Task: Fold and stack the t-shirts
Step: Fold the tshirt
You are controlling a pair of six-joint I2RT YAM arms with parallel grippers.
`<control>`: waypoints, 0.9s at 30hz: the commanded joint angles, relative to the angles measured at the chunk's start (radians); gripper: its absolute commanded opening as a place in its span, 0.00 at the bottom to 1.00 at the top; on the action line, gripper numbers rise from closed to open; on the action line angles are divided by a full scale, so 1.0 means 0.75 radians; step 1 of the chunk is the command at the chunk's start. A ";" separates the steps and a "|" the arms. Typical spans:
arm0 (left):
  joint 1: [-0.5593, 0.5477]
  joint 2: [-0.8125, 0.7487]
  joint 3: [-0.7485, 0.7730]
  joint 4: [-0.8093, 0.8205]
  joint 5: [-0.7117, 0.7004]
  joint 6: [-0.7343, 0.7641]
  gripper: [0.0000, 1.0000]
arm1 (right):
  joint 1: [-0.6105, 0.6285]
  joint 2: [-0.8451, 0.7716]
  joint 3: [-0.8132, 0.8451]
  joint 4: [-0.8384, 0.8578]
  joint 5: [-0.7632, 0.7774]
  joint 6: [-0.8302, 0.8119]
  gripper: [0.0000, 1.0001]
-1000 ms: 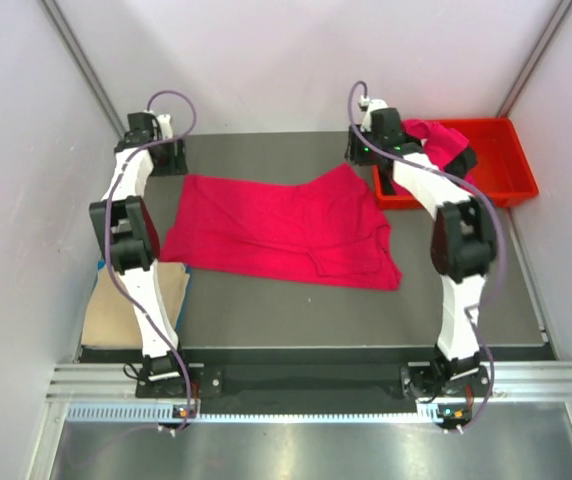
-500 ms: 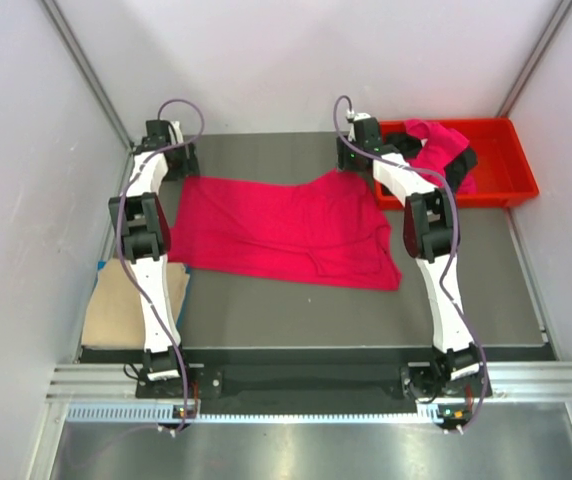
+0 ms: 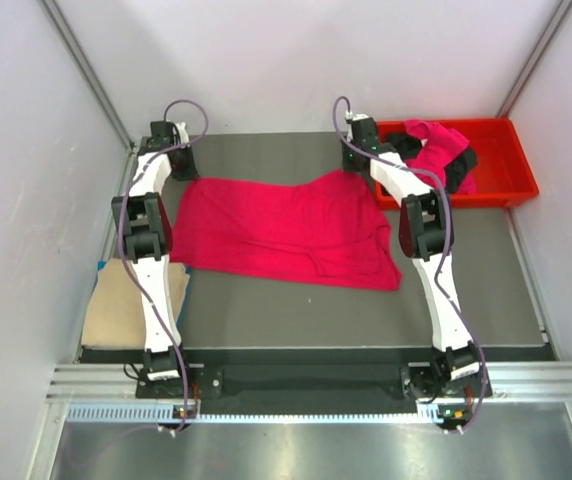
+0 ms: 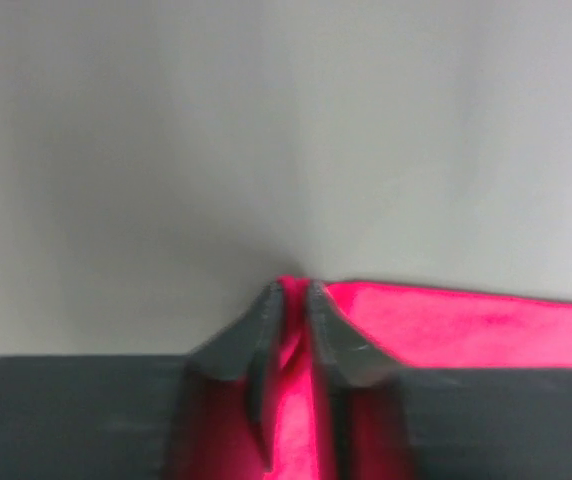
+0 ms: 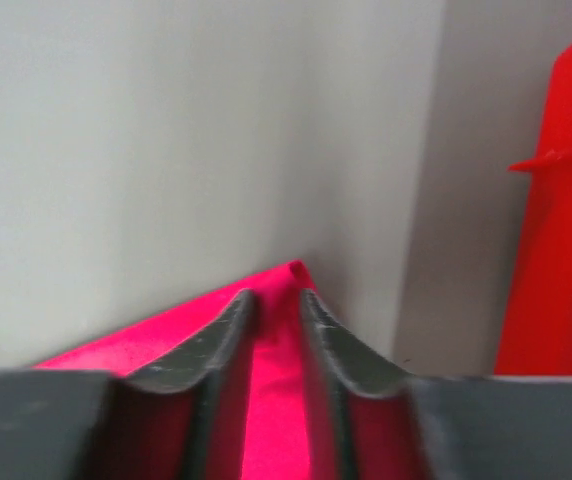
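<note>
A bright magenta t-shirt (image 3: 286, 232) lies spread flat across the middle of the table. My left gripper (image 3: 179, 170) is at its far left corner. In the left wrist view the left gripper (image 4: 293, 295) is shut, with a ridge of the magenta cloth (image 4: 446, 320) pinched between the fingertips. My right gripper (image 3: 352, 166) is at the far right corner. There the right gripper (image 5: 276, 300) is closed on the raised corner of the cloth (image 5: 146, 340). A folded tan t-shirt (image 3: 116, 305) lies at the front left. More t-shirts, magenta (image 3: 436, 142) and black (image 3: 461, 170), are heaped in the tray.
The red plastic tray (image 3: 524, 178) stands at the back right, close beside my right arm; its wall (image 5: 566, 250) shows at the right of the right wrist view. Grey walls enclose the table at the back and on both sides.
Both arms stretched to the shirt's far corners, the right one coming down beside the tray. Both sets of jaws narrowed onto the magenta cloth.
</note>
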 commanded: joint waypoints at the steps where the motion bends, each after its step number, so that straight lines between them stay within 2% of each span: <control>1: -0.005 -0.046 -0.051 -0.074 0.105 0.009 0.07 | 0.004 -0.004 0.027 0.011 -0.056 0.020 0.18; 2: -0.005 -0.061 -0.062 -0.070 0.121 0.007 0.01 | 0.002 -0.011 0.013 0.023 -0.062 0.022 0.09; 4: -0.004 -0.111 -0.092 -0.053 0.117 0.020 0.00 | -0.002 -0.031 0.001 0.027 -0.081 0.031 0.00; 8: -0.002 -0.218 -0.152 -0.013 0.075 0.095 0.00 | 0.000 -0.121 -0.071 0.053 -0.089 0.029 0.00; 13: 0.002 -0.394 -0.321 0.073 0.058 0.234 0.00 | 0.004 -0.382 -0.273 0.125 -0.126 0.037 0.00; 19: 0.028 -0.572 -0.571 0.192 0.023 0.336 0.00 | 0.013 -0.814 -0.859 0.348 -0.144 0.071 0.00; 27: 0.040 -0.682 -0.751 0.231 0.029 0.502 0.00 | 0.023 -1.289 -1.371 0.436 -0.108 0.133 0.00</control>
